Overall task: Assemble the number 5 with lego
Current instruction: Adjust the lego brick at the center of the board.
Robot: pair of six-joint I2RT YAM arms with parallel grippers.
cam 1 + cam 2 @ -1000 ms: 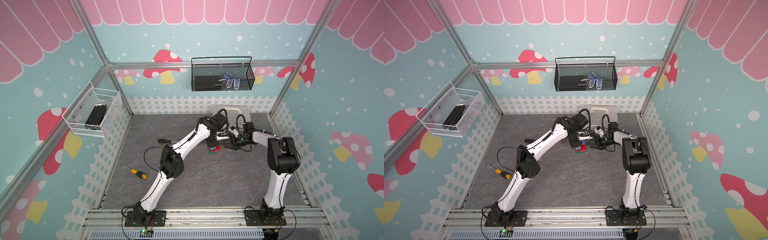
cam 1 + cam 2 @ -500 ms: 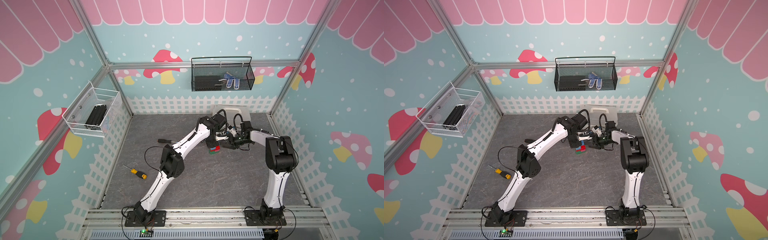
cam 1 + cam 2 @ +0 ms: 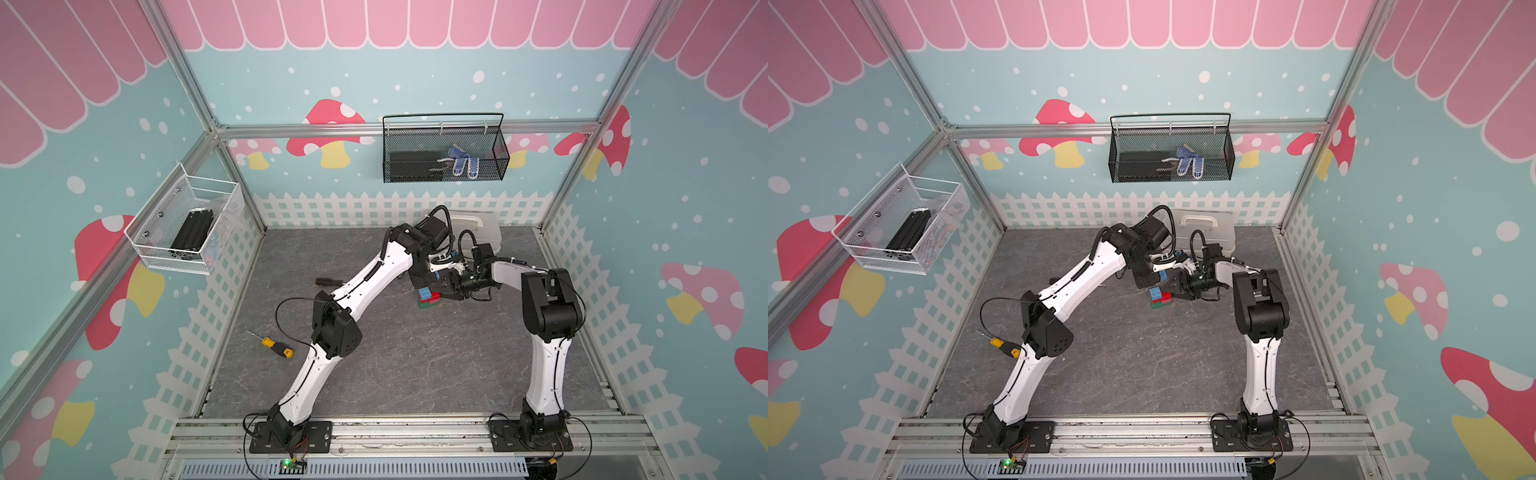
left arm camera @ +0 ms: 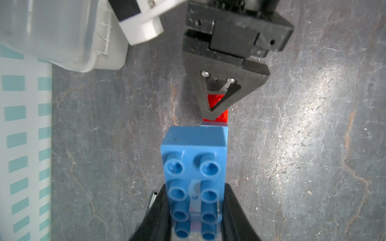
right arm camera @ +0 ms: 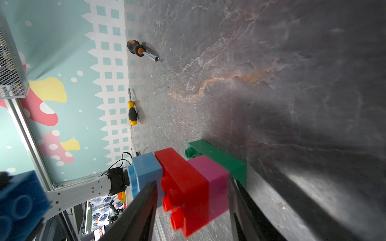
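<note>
Stack (image 3: 428, 297) stands on the table (image 3: 415, 365), far-middle and a bit right of centre, seen in both top views. It has four layers, bottom to top: green brick (image 5: 217, 160) flat on the table, pink brick (image 5: 215, 183), red brick (image 5: 183, 179), small blue brick (image 5: 146, 169). The bare red studs are on the end toward the right arm.

Right gripper (image 5: 193, 183) reaches in from the right and is open around the stack. One finger sits over the red studs just beside the small blue brick. The other is low by the table beside the pink layer.

Long blue brick (image 4: 194, 158) is pinched by its long sides in the left gripper (image 4: 195, 192), studs facing the wrist camera. It hangs above the stack and clear of the small blue brick, with a gap showing in the right wrist view. In the left wrist view its free end lines up over the small blue brick, with red showing beyond it under the right gripper's finger.

Clear plastic box (image 3: 482, 226) sits by the far wall, just behind the grippers. Black-handled screwdriver (image 3: 328, 282) lies left of the stack, well apart. Yellow-handled screwdriver (image 3: 277, 348) lies nearer and further left.
</note>
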